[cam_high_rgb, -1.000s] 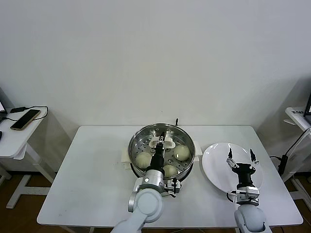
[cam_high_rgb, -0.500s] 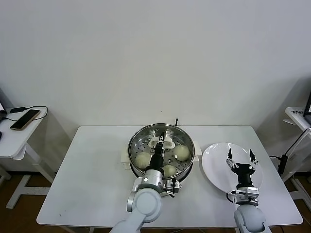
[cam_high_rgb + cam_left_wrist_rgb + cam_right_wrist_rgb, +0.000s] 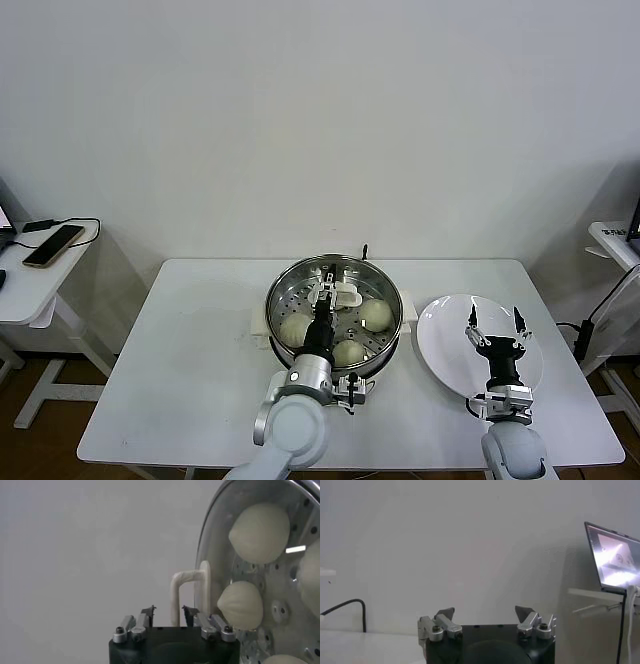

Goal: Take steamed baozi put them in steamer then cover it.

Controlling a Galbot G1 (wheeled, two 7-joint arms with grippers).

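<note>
The steamer (image 3: 276, 300) stands mid-table, shiny steel with a perforated tray. The glass cover (image 3: 216, 525) lies on it, its cream handle (image 3: 341, 293) (image 3: 189, 593) at the centre. Under the glass I see three baozi in the head view (image 3: 295, 328) (image 3: 375, 314) (image 3: 347, 352) and several in the left wrist view (image 3: 260, 525) (image 3: 241, 605). My left gripper (image 3: 325, 291) (image 3: 168, 613) is open over the cover, its fingertips (image 3: 148, 611) on either side of the handle's leg without pressing it. My right gripper (image 3: 497, 324) (image 3: 484, 614) hangs open and empty above the plate.
A flat white plate (image 3: 450, 345) lies right of the steamer, bare. A side table with a phone (image 3: 52, 246) stands far left. A laptop (image 3: 615, 557) and stand sit beyond the table's right edge. White tabletop (image 3: 190, 360) stretches left of the steamer.
The left gripper was shut on the cover's handle and has opened, letting it go. The left arm drew slightly back towards me. The right arm has not moved.
</note>
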